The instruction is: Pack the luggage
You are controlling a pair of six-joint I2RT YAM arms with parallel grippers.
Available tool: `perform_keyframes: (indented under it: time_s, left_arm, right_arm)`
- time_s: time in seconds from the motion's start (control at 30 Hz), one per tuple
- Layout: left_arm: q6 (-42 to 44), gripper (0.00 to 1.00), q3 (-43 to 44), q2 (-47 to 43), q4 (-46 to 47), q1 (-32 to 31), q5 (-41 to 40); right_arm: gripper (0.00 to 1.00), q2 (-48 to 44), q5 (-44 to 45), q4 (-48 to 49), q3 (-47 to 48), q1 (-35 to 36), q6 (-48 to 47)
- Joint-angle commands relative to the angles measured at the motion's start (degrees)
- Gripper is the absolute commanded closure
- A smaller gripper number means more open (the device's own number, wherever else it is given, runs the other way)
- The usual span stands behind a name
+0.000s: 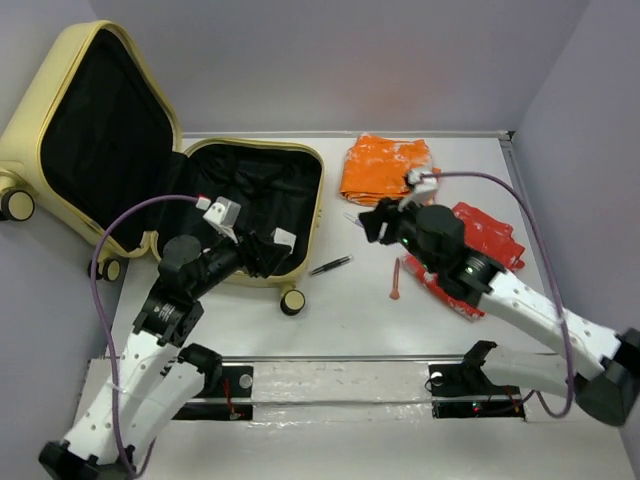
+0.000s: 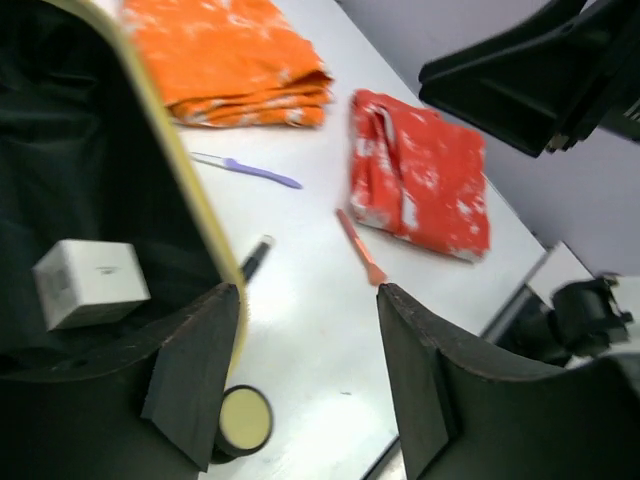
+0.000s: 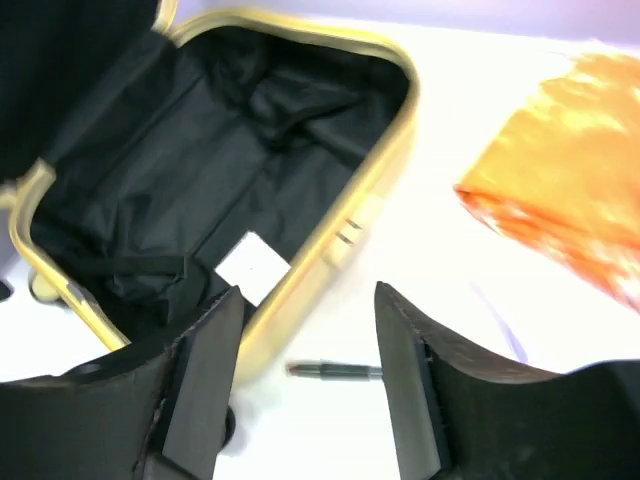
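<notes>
The luggage [image 1: 305, 215] is a pale yellow hard-shell suitcase that lies open at the left, its lid [image 1: 60, 70] leaning back and its black lining showing. A small white box [image 1: 283, 238] lies inside it, and both wrist views show this white box [image 2: 90, 283] [image 3: 252, 267]. My left gripper [image 1: 258, 255] hangs open and empty over the suitcase's near rim [image 2: 170, 150], above a caster wheel [image 2: 243, 420]. My right gripper [image 1: 377, 222] hangs open and empty above the table, right of the suitcase, beyond a dark pen [image 3: 335, 371].
On the table lie a folded orange cloth [image 1: 388, 168], a red cloth [image 1: 487, 240] partly under the right arm, the pen [image 1: 330, 266], an orange stick [image 1: 398, 280] and a purple toothbrush [image 2: 245, 170]. Grey walls close in the sides and back.
</notes>
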Motion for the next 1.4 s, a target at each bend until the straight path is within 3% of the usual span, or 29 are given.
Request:
perform_keyframes:
  time_s: [0.0,0.03,0.07,0.13,0.27,0.53,1.0,1.2,1.37]
  left_arm:
    - [-0.38,0.33,7.26,7.21,1.58,-19.64,-15.79]
    - [-0.21,0.34,8.24,9.32,1.05,-24.69,-20.97]
    - [0.93,0.34,10.68,14.74,-0.87,-34.48,-33.29]
    - [1.99,0.37,14.12,25.36,-4.21,-41.32,-49.84]
    - [4.97,0.41,21.50,41.63,-8.53,-44.16,-56.08]
    - [10.07,0.42,27.31,60.83,-5.90,-43.81,-56.62]
    - [15.52,0.32,28.90,70.25,-1.68,-35.99,-47.13]
    - [15.70,0.41,28.81,72.71,-0.36,-34.94,-44.23]
    - [14.92,0.57,27.24,74.64,1.13,-34.93,-43.09]
  right_arm:
    - [0.43,-15.93,11.53,-6.57,-20.71,-3.40,13.59]
    - [0.46,-19.27,12.15,-9.63,-23.03,-3.41,15.18]
    - [0.47,-25.31,13.29,-13.84,-26.01,-4.02,18.67]
    - [0.47,-32.44,14.78,-18.08,-27.36,-4.03,21.77]
    - [0.47,-38.19,15.06,-25.21,-28.94,-4.55,24.06]
    - [0.47,-43.04,11.28,-30.05,-29.82,-4.55,25.21]
    - [0.35,-33.81,6.09,-24.34,-30.70,-4.55,21.61]
    - [0.35,-26.18,2.75,-19.34,-32.02,-4.55,22.40]
    - [0.37,-20.37,4.67,-15.99,-32.37,-4.55,23.10]
